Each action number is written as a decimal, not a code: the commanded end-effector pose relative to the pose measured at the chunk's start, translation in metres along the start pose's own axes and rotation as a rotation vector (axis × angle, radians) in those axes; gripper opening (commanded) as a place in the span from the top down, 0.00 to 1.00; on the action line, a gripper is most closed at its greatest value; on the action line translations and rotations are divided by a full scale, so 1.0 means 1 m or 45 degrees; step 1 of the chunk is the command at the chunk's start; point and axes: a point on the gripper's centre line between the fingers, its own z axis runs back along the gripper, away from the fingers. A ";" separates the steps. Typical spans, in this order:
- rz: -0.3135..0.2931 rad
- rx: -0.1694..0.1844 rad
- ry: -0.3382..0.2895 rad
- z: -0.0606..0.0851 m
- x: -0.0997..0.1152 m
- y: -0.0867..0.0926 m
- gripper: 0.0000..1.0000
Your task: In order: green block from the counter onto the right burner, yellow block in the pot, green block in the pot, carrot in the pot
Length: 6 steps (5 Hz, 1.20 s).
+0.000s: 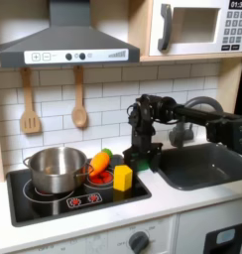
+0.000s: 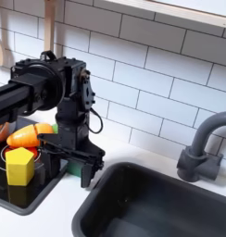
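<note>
The green block [image 2: 75,169] sits on the white counter [image 2: 50,218], on the strip between the stovetop and the sink. My gripper [image 2: 75,167] is lowered over it, with its fingers wide open. In the first exterior view the gripper [image 1: 143,161] hangs just right of the stovetop's edge. The yellow block [image 1: 122,178] [image 2: 19,167] stands on the right burner's near side. Behind it lies the orange carrot [image 1: 98,162] [image 2: 22,137], leafy tip towards the gripper. The shiny pot [image 1: 54,169] stands on the left burner in the first exterior view.
A dark grey sink [image 1: 207,164] [image 2: 152,208] lies right of the gripper in both exterior views, with a grey faucet [image 2: 203,148] behind it. Wooden utensils [image 1: 30,104] hang on the tiled wall above the stovetop [image 1: 54,206], under a range hood [image 1: 63,45].
</note>
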 end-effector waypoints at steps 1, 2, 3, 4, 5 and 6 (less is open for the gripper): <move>0.028 0.005 -0.060 0.013 0.001 0.002 0.00; 0.031 0.010 -0.097 0.022 0.001 0.004 0.00; 0.029 0.008 -0.076 0.017 0.001 0.004 0.00; 0.016 -0.014 -0.084 0.020 0.002 0.001 0.00; -0.023 -0.024 -0.082 0.021 0.002 0.000 0.00; -0.023 -0.046 -0.090 0.024 0.003 0.000 0.00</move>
